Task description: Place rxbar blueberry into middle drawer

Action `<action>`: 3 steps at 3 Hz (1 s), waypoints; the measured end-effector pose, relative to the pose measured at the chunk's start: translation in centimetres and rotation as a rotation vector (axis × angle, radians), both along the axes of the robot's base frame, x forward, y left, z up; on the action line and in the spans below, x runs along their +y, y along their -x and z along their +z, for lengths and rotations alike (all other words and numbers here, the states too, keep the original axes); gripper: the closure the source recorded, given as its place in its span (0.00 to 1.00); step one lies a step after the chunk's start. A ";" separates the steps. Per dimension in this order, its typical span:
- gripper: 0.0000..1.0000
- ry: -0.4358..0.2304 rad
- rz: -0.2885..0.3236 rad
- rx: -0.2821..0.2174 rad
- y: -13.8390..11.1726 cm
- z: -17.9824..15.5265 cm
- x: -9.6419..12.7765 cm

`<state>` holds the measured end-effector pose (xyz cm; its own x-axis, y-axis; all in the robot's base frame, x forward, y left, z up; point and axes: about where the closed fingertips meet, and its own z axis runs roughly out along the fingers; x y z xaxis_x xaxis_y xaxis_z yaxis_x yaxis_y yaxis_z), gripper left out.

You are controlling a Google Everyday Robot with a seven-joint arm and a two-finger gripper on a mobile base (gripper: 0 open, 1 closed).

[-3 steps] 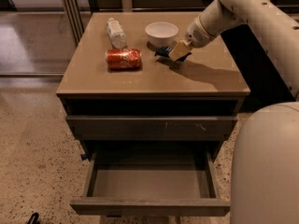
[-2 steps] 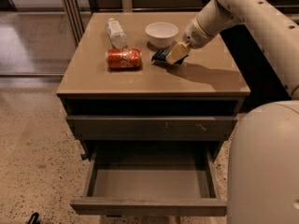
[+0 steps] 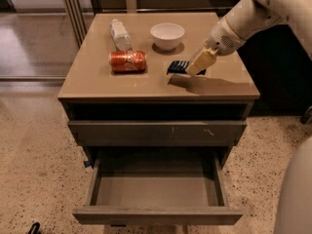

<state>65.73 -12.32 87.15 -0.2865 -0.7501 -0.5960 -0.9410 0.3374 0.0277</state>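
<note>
The rxbar blueberry [image 3: 178, 66], a flat navy bar, is held at one end by my gripper [image 3: 193, 68], whose cream fingers are shut on it. The bar hangs slightly above the right side of the cabinet top [image 3: 97, 77], with its shadow on the surface just in front. The middle drawer [image 3: 156, 215] is pulled out below, with a plain front, and its smooth grey inside holds nothing. It lies lower than and in front of the gripper.
A red soda can [image 3: 127, 61] lies on its side left of the bar. A white bowl [image 3: 167, 35] and a lying plastic bottle [image 3: 119, 34] are further back. A shut drawer front with pale scratches [image 3: 156, 130] sits above the open drawer. Speckled floor surrounds the cabinet.
My gripper has moved toward the cabinet's front edge with the bar in it. The can, bowl and bottle have not moved.
</note>
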 end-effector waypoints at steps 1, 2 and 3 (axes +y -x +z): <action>1.00 -0.068 0.003 -0.008 4.5 0.9 -1.8; 1.00 -0.151 -0.039 -0.023 7.8 0.7 -2.9; 1.00 -0.230 -0.106 -0.018 9.5 -1.0 -3.1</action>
<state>56.20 -15.41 86.19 -0.3443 -0.5604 -0.7532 -0.9017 0.4207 0.0991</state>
